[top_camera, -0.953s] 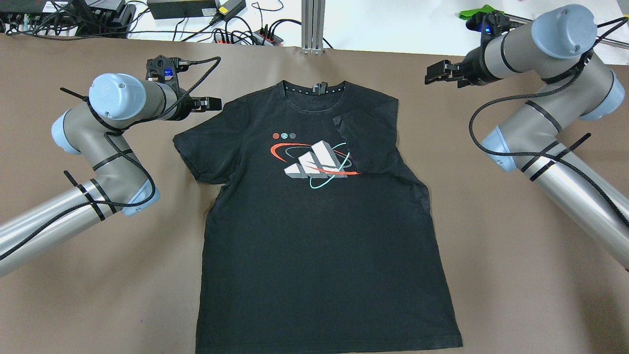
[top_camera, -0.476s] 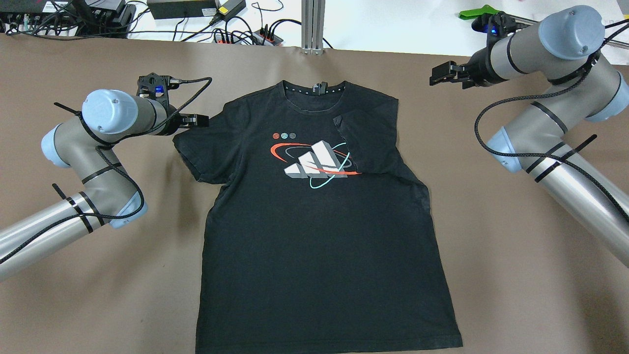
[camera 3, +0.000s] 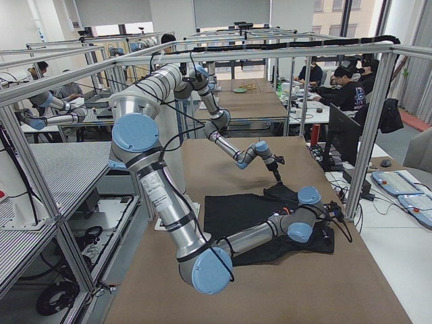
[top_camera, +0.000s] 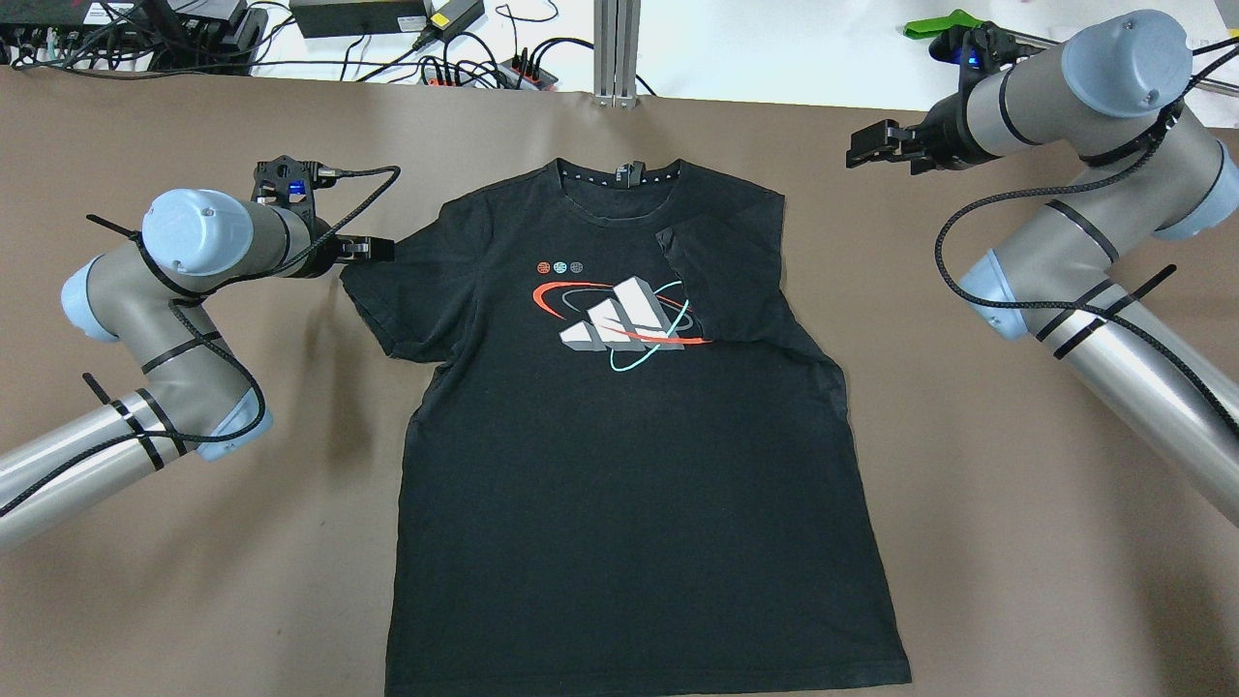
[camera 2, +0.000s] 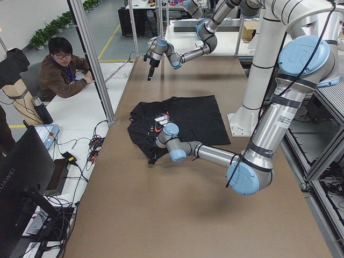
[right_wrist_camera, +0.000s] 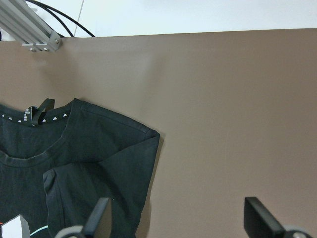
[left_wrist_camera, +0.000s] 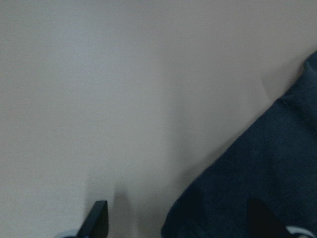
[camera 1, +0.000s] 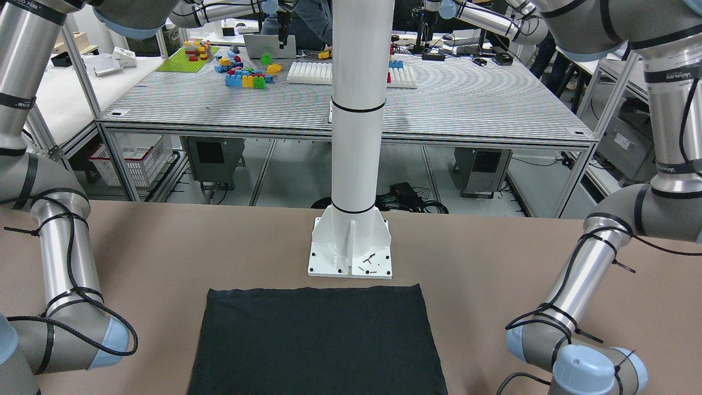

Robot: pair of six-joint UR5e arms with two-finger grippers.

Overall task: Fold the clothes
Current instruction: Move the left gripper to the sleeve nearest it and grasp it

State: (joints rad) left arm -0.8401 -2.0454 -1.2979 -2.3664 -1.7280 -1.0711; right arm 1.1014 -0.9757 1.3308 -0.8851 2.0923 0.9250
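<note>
The black T-shirt (top_camera: 629,465) lies flat in the middle of the brown table (top_camera: 1016,484), collar (top_camera: 619,194) toward the far edge. One sleeve (top_camera: 726,281) is folded in. The left claw (top_camera: 373,250) sits at the other sleeve (top_camera: 397,300), fingers (left_wrist_camera: 97,220) apart, likely to grab and fold it. The right claw (top_camera: 866,150) hangs open and empty near the far right corner.

The shirt (top_camera: 619,465) lies flat in the middle of the surface (top_camera: 968,484). Its right-side sleeve (top_camera: 721,281) is folded onto its chest. The left tool (top_camera: 373,250) is at the edge of the other sleeve (top_camera: 387,305). The right tool (top_camera: 861,150) is well apart from the shirt.
</note>
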